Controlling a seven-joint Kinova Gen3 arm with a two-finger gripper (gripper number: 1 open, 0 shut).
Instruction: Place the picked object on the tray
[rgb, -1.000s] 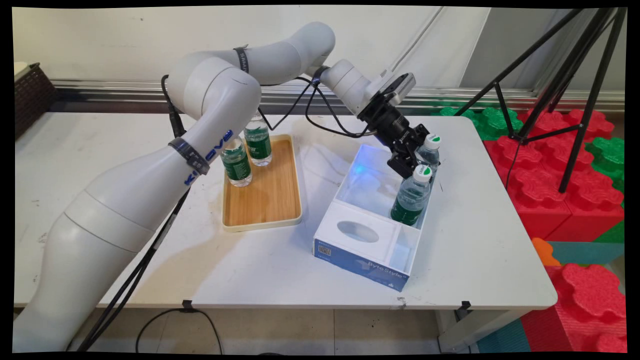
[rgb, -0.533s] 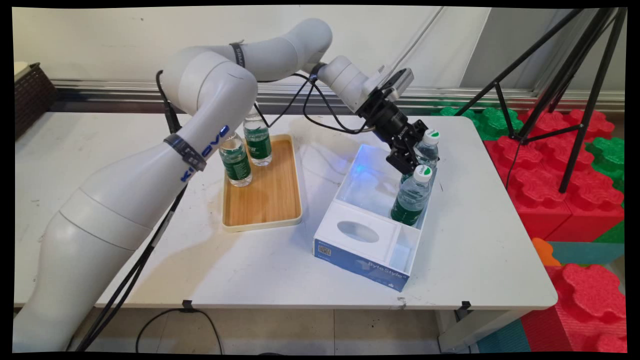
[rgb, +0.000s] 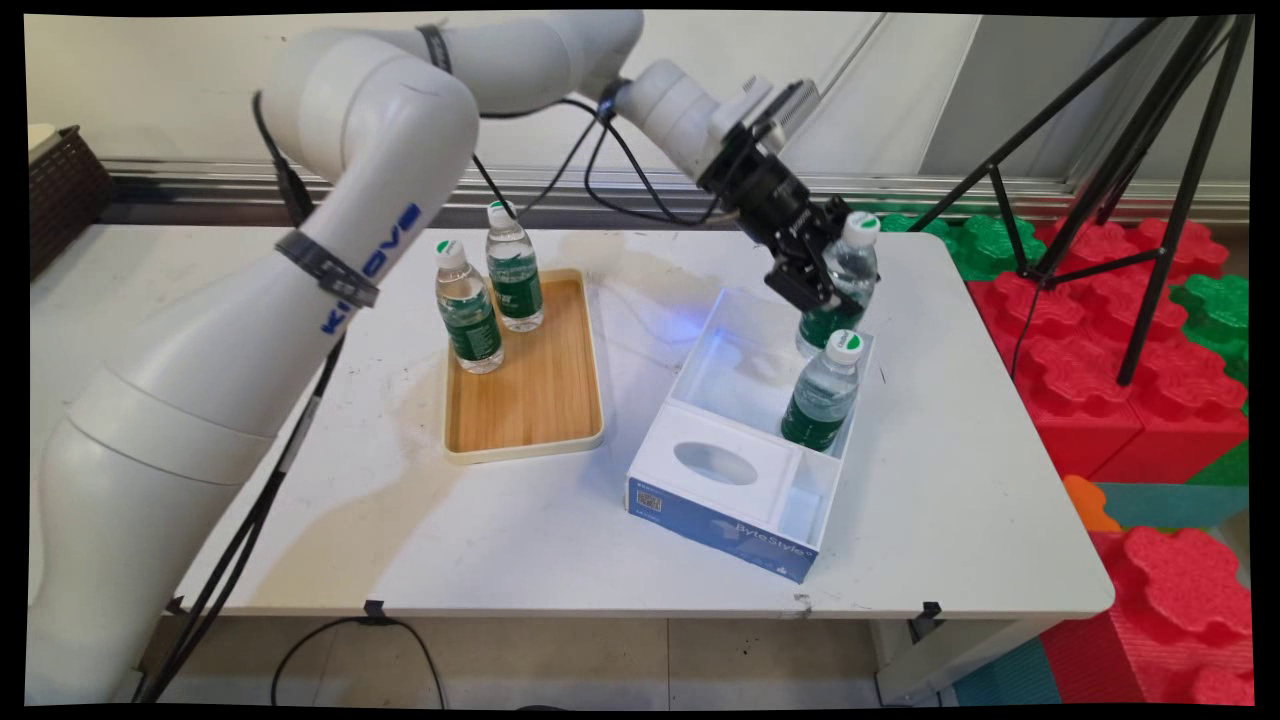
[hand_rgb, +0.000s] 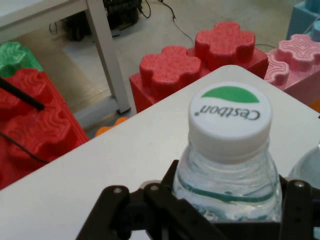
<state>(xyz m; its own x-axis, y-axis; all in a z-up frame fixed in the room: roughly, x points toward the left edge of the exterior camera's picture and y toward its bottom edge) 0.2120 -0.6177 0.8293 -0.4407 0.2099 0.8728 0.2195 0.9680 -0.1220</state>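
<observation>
1. The black two-finger claw (rgb: 815, 268) is clamped on a clear plastic water bottle with a green label and a white screw cap (rgb: 838, 285). It grips the bottle at the shoulder, just under the cap, as the hand view shows (hand_rgb: 227, 165).
2. The held bottle hangs tilted above the far right corner of the white and blue cardboard box with open compartments (rgb: 738, 440). Its base looks to be at about the box rim; I cannot tell whether it is clear of the rim.
3. The bottle looks full, so I judge it fairly heavy for its build. The thin wall would give under a hard squeeze, and the smooth plastic could slip. The stiff shoulder below the cap seems the safest hold.
4. A second bottle of the same kind (rgb: 824, 392) stands upright inside the box, against its right wall, just beside the held one.
5. Left of the box, a light wooden tray with a pale rim (rgb: 530, 430) carries two more such bottles (rgb: 468, 320) (rgb: 513, 280) at its far end.
6. The white surface (rgb: 480, 540) is scuffed, with free room near the box's near side.
7. Right of the box, off the surface, lie red and green foam blocks (rgb: 1110, 300) and a black tripod (rgb: 1150, 150).
</observation>
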